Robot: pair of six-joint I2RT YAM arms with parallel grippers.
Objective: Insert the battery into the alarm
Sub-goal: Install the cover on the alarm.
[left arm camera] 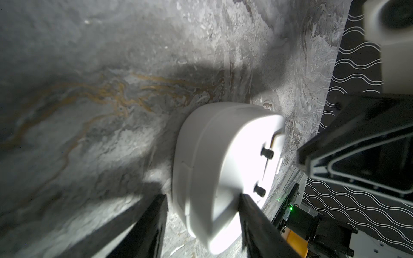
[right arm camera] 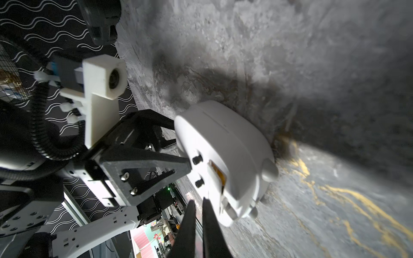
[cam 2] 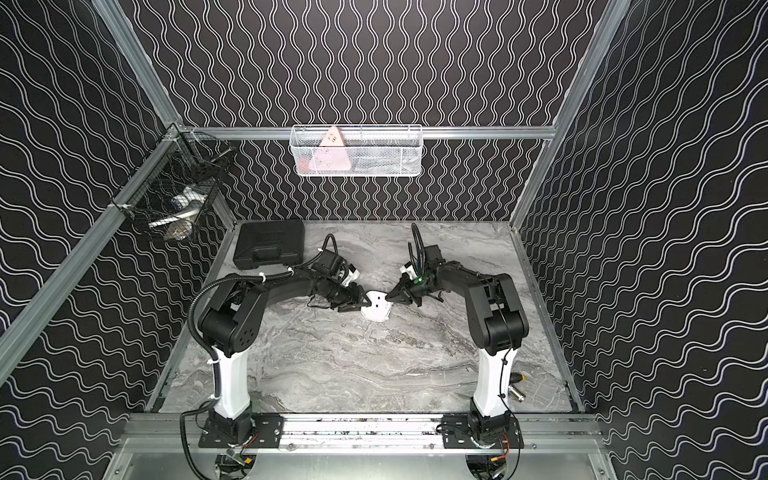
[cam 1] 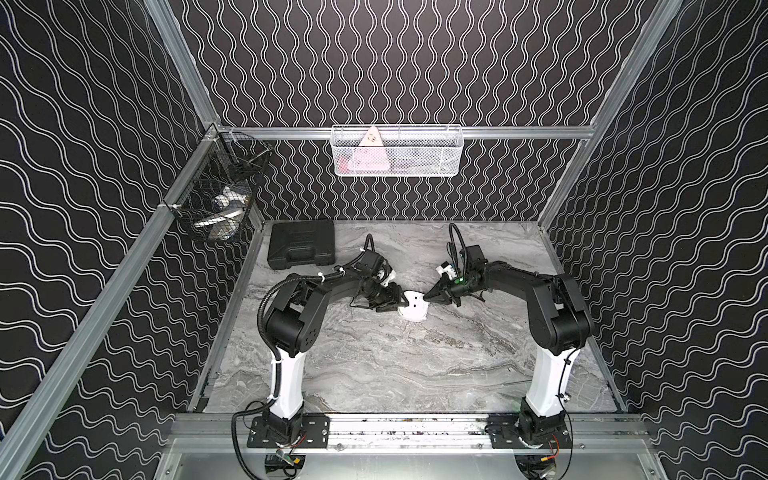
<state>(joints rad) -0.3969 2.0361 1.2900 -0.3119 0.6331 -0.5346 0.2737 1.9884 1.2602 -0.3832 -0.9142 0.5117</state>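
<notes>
The alarm (cam 1: 413, 306) (cam 2: 377, 309) is a white rounded-square clock, tilted on the marble table with its back and two black knobs facing up. My left gripper (cam 1: 399, 302) (left arm camera: 201, 198) is part open around the alarm's edge, one finger (left arm camera: 252, 214) on its back and the other by the face side. My right gripper (cam 1: 424, 296) (right arm camera: 199, 202) is shut with nothing in it, and its tips touch the alarm's back (right arm camera: 223, 143) beside the slot. A gold and dark sliver that looks like the battery (right arm camera: 218, 174) lies in that slot. Little of it shows.
A black tool case (cam 1: 301, 248) lies at the table's back left. A white mesh basket (cam 1: 415, 166) on the back wall holds a pink-white triangular thing (cam 1: 370, 153). A black wire basket (cam 1: 220, 187) hangs on the left wall. Small metal parts (cam 2: 517, 392) lie by the right arm's base.
</notes>
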